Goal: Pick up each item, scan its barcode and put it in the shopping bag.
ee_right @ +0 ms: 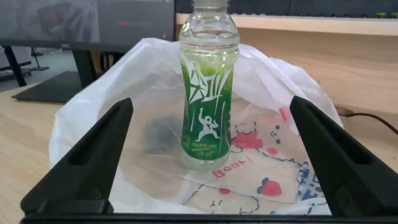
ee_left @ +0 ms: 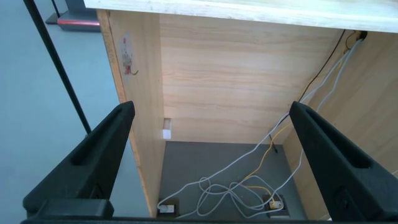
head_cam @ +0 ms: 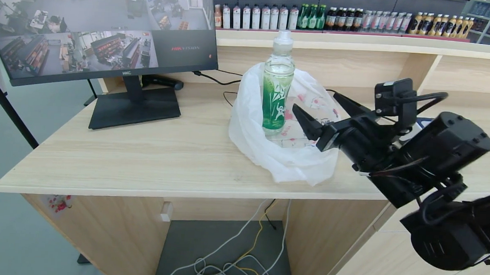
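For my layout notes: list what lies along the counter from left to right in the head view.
The monitor → the bottle, standing in the shopping bag → the right gripper, open, at the bag's right side.

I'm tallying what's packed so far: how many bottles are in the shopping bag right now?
1. The green-labelled bottle stands upright inside the white shopping bag on the counter, just ahead of the open right gripper. The bag's folds could hide something smaller.
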